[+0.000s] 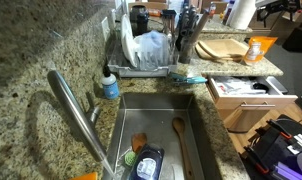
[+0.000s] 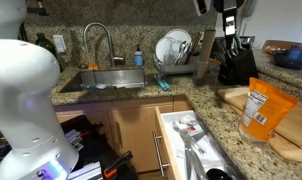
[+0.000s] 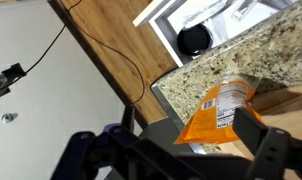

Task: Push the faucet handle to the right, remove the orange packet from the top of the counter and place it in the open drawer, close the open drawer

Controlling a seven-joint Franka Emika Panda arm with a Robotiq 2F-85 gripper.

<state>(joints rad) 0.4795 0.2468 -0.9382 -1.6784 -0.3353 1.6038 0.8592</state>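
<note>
An orange packet (image 2: 263, 108) stands beside a wooden cutting board (image 2: 283, 143) on the counter; it also shows in an exterior view (image 1: 254, 50) and in the wrist view (image 3: 223, 103). The open drawer (image 2: 191, 145) is below it, holding utensils, and shows in an exterior view (image 1: 246, 90) and in the wrist view (image 3: 216, 22). The curved faucet (image 1: 76, 112) stands behind the sink (image 2: 101, 78). My gripper (image 3: 191, 142) is open and empty, high above the packet, which appears between its fingers. In an exterior view only its lower part (image 2: 228, 10) shows at the top edge.
A dish rack (image 1: 146, 50) with plates and a knife block (image 2: 231, 62) stand on the counter. A blue soap bottle (image 1: 110, 86) is beside the sink. Spoons and a sponge lie in the basin (image 1: 161, 140). Bags lie on the floor (image 2: 91, 150).
</note>
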